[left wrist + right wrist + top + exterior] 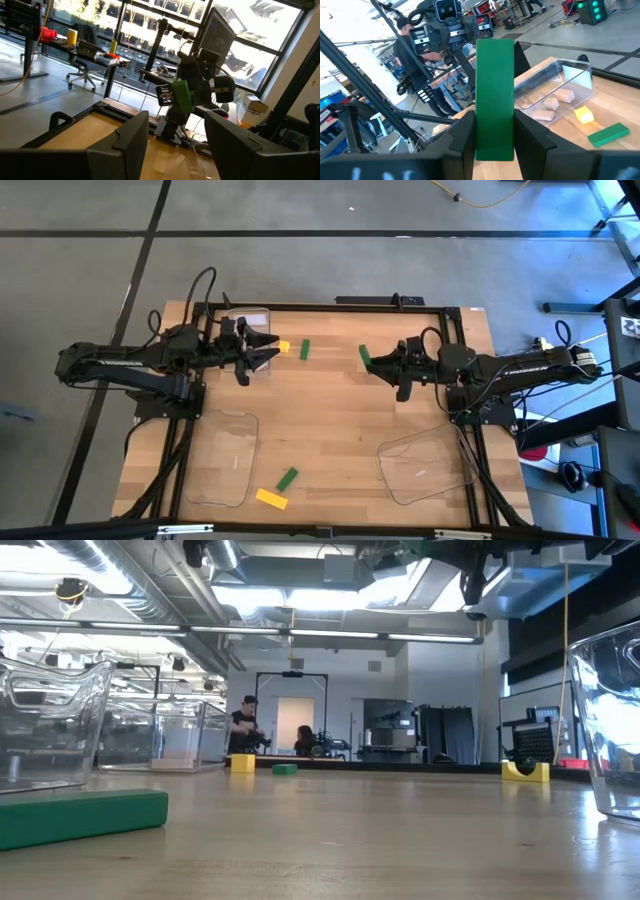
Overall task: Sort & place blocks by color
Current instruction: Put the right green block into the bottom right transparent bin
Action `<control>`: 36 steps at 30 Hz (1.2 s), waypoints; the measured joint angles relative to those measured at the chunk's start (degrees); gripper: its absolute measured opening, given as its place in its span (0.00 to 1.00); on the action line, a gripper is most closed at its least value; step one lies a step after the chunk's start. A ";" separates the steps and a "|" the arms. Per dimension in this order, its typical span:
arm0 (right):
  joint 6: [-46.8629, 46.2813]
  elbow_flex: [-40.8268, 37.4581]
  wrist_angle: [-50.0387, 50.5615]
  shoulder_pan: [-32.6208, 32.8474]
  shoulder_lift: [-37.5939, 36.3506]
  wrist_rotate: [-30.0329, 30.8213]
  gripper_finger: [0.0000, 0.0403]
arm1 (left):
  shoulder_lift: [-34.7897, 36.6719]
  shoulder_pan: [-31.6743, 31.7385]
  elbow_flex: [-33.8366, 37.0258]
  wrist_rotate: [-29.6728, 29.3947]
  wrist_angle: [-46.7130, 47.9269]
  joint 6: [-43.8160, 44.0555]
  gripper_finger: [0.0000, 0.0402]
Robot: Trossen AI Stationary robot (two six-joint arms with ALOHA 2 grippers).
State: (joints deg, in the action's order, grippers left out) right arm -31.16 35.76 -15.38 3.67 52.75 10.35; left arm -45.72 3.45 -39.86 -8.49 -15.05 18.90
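My right gripper (383, 366) is shut on a green block (494, 95) above the table's far middle; the left wrist view shows that block (182, 96) in the air. My left gripper (266, 350) is open, level, beside the far-left clear tray (248, 320), and touches nothing; its fingers frame the left wrist view (177, 137). Tan blocks (555, 102) lie in that tray. A yellow block (284, 346) and a green block (305, 349) lie flat between the grippers. Another green block (287, 477) and yellow block (271, 498) lie near the table's near edge. My right gripper pinches the green block between its two fingers (462, 135), by the long sides of its lower half (494, 140). The block stands upright across the fingers and sticks up above them. It is lifted clear of the table.
Clear trays stand near left (222, 457) and near right (425, 470); in the low view their walls rise at left (50, 720) and right (610, 720). The near green block (80, 818) lies in front. People stand in the room far behind the table.
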 joint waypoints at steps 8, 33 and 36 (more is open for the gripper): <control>-3.72 3.21 4.31 0.17 0.00 -7.94 0.26 | -0.02 0.02 0.00 0.00 0.00 0.00 0.46; -44.75 12.78 51.92 39.25 11.17 -21.63 0.26 | 0.00 0.02 0.02 0.00 0.02 -0.02 0.46; -49.16 10.43 52.74 41.37 12.91 -20.72 0.26 | 0.00 0.02 0.02 0.00 0.02 -0.02 0.46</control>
State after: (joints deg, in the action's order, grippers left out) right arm -80.32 46.19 37.37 45.04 65.66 -10.38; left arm -45.71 3.46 -39.83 -8.49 -15.03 18.87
